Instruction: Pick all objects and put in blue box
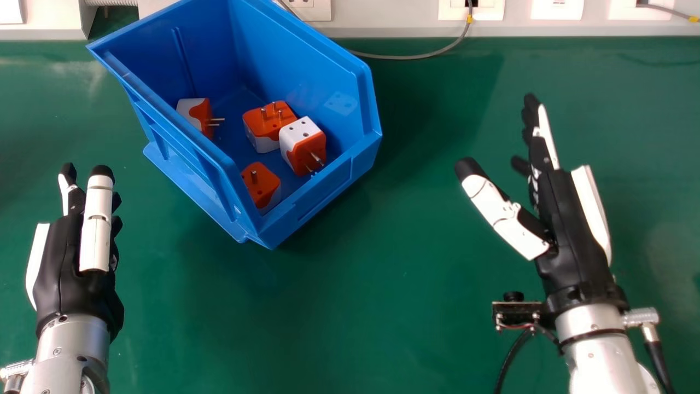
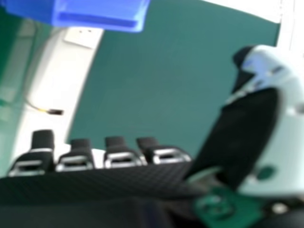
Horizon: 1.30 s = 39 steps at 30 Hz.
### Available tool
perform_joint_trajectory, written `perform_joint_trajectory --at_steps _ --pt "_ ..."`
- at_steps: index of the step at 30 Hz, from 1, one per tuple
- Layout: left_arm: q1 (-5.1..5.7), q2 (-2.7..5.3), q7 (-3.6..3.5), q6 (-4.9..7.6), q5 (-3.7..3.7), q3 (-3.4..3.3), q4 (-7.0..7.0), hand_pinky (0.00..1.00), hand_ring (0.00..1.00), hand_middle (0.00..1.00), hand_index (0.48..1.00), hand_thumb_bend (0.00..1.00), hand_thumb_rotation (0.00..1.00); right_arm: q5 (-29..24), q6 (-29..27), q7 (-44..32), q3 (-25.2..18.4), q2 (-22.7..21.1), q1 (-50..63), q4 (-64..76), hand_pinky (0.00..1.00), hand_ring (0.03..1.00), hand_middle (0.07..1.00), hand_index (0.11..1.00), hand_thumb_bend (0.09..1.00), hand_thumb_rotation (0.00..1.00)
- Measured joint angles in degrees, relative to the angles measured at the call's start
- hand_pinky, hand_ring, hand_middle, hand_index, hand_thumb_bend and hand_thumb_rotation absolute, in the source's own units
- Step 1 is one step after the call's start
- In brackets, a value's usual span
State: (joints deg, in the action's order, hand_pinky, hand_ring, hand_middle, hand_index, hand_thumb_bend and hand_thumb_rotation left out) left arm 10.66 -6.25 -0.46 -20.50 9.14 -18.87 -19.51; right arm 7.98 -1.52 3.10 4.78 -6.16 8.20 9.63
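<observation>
At ten o'clock in the head view, the blue box holds four orange-and-white plug adapters. The right hand, at three, and the left hand, near nine, are empty, fingers extended. Packing looks finished; both should avoid nudging the load. Green tabletop spreads beneath; from a white socket at one trails a grey cable.

The right robot hand holds its thumb apart from its fingers; beyond are green worktop and part of the blue box.
</observation>
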Motion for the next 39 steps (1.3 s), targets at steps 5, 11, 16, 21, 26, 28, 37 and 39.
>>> perform_joint_trajectory --at_steps 5,11,16,21,26,28,37,39 --pt "1.03 -0.11 -0.84 0.14 0.12 -0.37 -0.12 0.98 0.96 0.96 0.967 0.3 0.91 -6.7 4.4 -4.5 -1.9 0.6 2.2 1.2 0.99 1.0 1.0 1.0 0.347 0.93" --pt "2.26 -0.43 -1.64 0.42 0.58 -1.07 -0.34 0.99 0.97 0.96 0.97 0.3 0.91 -14.3 9.5 -9.6 -5.8 -0.2 4.4 4.4 1.0 1.0 1.0 1.0 0.367 0.98" --pt "3.29 -0.45 -2.12 0.52 1.06 -1.31 -0.96 0.99 0.97 0.96 0.971 0.29 0.9 -18.9 12.4 -12.5 -9.6 -1.5 6.9 7.9 1.0 1.0 1.0 1.0 0.401 0.99" --pt "3.85 -0.51 -2.64 1.35 1.27 -1.7 -0.96 0.99 0.97 0.96 0.971 0.29 0.89 -19.0 15.8 -13.6 -12.4 -4.5 9.3 12.9 1.0 1.0 1.0 1.0 0.423 1.0" --pt "4.81 -1.08 -3.41 3.49 1.25 -2.2 -0.34 0.98 0.96 0.96 0.969 0.28 0.88 -19.0 17.3 -15.3 -14.3 -7.6 11.2 17.2 1.0 1.0 1.0 1.0 0.435 1.0" --pt "4.82 -1.34 -3.82 4.22 1.24 -2.3 0.29 0.98 0.96 0.96 0.966 0.27 0.87 -18.9 17.3 -15.8 -14.0 -7.6 11.2 17.1 1.0 1.0 1.0 1.0 0.434 1.0" --pt "6.58 -2.62 -4.83 5.84 -0.14 -2.37 1.73 0.95 0.94 0.94 0.953 0.27 0.85 -16.5 17.0 -15.9 -11.3 -7.3 12.4 17.6 0.97 1.0 1.0 1.0 0.448 1.0" --pt "7.24 -3.06 -5.17 6.18 -0.26 -2.33 1.7 0.95 0.94 0.94 0.951 0.27 0.85 -16.2 17.0 -15.8 -11.3 -7.3 12.9 17.7 0.97 1.0 1.0 1.0 0.448 1.0"
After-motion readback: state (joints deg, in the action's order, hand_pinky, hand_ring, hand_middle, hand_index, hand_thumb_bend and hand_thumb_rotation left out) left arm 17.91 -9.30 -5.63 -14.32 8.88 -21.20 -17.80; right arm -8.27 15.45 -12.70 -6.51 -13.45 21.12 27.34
